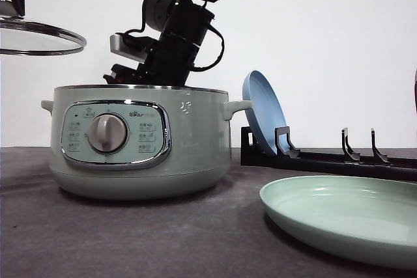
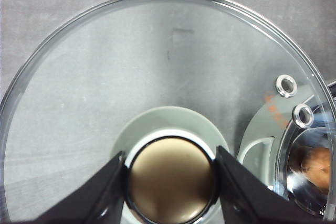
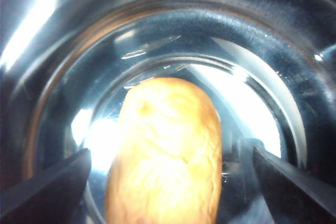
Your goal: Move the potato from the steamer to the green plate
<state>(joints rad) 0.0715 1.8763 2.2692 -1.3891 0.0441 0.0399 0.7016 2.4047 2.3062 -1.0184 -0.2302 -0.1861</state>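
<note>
Inside the steamer's (image 1: 140,141) shiny metal bowl, matte oval potato (image 3: 165,156) between the right gripper's (image 3: 168,182) wide-spread fingers, left gripper (image 2: 169,182) clamping the glass lid's (image 2: 157,77) round knob (image 2: 170,182).

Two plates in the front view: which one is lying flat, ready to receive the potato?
The green plate, lying flat on the table at front right. The blue plate stands on edge in the black rack behind it.

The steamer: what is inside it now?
Inside the steamer lies the potato, between the open right gripper fingers. The pot floor under the potato is hidden.
</note>
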